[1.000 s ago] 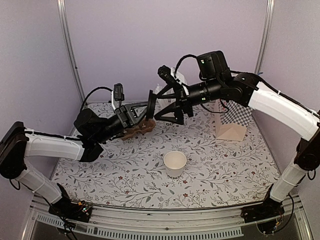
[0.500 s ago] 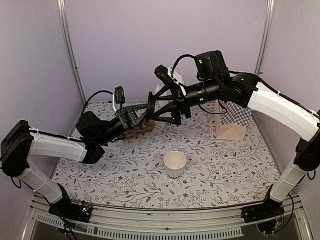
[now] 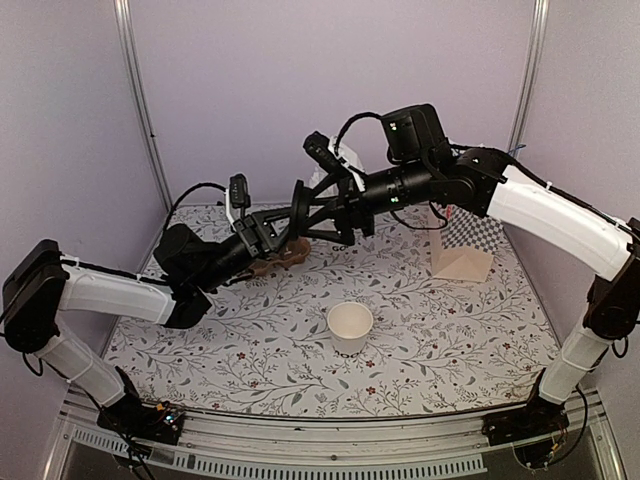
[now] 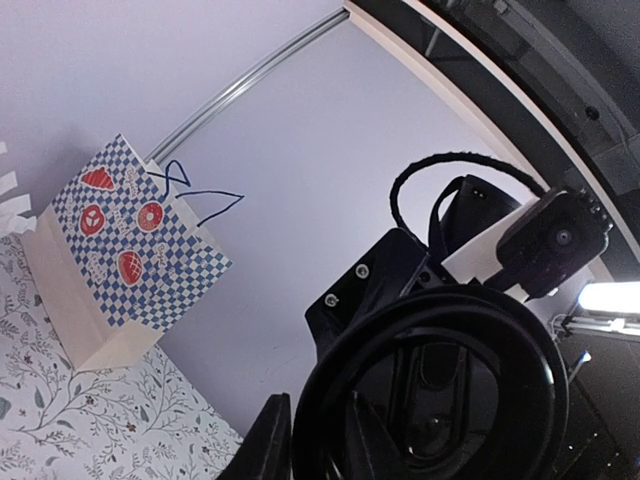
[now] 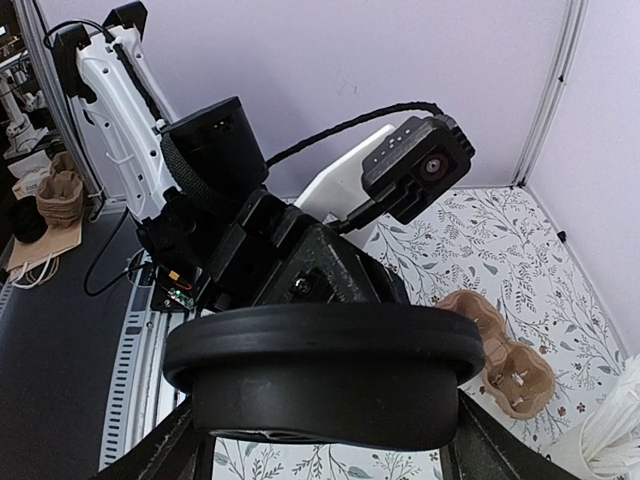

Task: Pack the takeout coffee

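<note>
Black lid (image 5: 320, 345) in right pincer (image 5: 322, 425), edged leftward

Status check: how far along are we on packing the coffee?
Nothing looks packed. The cup stands lidless on the table, apart from the bag. In hand: the black lid is up in the air in the right gripper, with the left gripper at its rim; whether that one grips it is unclear. Left: lid on the cup, then pack it.

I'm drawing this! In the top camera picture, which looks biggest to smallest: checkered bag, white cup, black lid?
Largest: checkered bag.
Then: white cup.
Smallest: black lid, seen edge-on as a thin sliver; face-on it might match the cup.
</note>
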